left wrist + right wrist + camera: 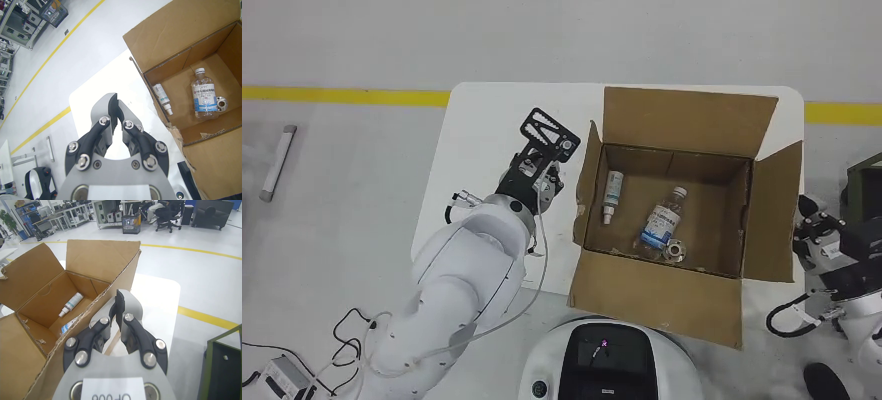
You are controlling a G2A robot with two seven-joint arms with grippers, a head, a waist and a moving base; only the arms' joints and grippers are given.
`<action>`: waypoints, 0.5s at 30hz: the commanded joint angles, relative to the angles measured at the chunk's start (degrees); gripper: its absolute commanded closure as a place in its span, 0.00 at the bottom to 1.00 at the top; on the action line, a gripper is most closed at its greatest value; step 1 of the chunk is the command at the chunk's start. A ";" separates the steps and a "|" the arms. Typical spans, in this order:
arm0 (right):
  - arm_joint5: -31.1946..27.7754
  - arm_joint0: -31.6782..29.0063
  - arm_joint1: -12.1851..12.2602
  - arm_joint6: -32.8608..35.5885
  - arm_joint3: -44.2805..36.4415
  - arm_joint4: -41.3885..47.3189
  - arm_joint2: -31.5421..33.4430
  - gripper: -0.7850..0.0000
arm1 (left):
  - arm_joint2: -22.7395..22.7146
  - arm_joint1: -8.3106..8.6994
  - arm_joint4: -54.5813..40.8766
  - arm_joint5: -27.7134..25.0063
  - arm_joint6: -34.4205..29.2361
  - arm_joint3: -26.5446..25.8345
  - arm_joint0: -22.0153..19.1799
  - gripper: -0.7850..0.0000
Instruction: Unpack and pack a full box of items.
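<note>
On the table (pixel 492 150) the box (pixel 682 115) stood open, holding a spray bottle (pixel 613 195), a larger bottle (pixel 663 222) lying flat and, just beside it, what looked like a metal flange (pixel 675 250). The left gripper (pixel 116 102) hung beside one wall and the right gripper (pixel 119 300) beside the opposite one, both with jaws pressed together.
</note>
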 commanded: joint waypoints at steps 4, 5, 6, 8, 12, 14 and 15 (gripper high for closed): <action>-0.82 0.46 -0.03 0.11 0.28 -1.17 -1.62 1.00 | -1.07 0.32 7.05 -1.62 2.05 2.43 1.77 1.00; -0.83 0.55 -0.05 0.05 0.31 -1.29 -1.78 1.00 | -1.04 0.31 7.73 -1.72 2.30 2.78 2.03 1.00; -0.96 0.60 -0.06 0.05 0.29 -1.37 -1.96 1.00 | -1.08 0.25 7.55 -1.72 2.47 3.17 2.29 1.00; -1.32 0.70 -0.06 0.17 0.22 -1.63 -2.28 1.00 | -1.20 0.13 7.10 -1.81 2.70 4.08 2.55 1.00; -2.18 1.04 -0.01 1.28 0.43 -2.80 -3.25 1.00 | -0.79 -0.29 3.08 -2.52 3.76 5.80 2.94 1.00; -2.45 1.32 0.01 1.94 0.57 -3.22 -3.83 1.00 | -0.29 -0.52 1.20 -2.85 4.67 6.16 2.98 1.00; -2.57 1.51 0.03 2.26 0.58 -3.54 -4.02 1.00 | -0.04 -0.65 -0.04 -3.13 4.94 6.38 2.94 1.00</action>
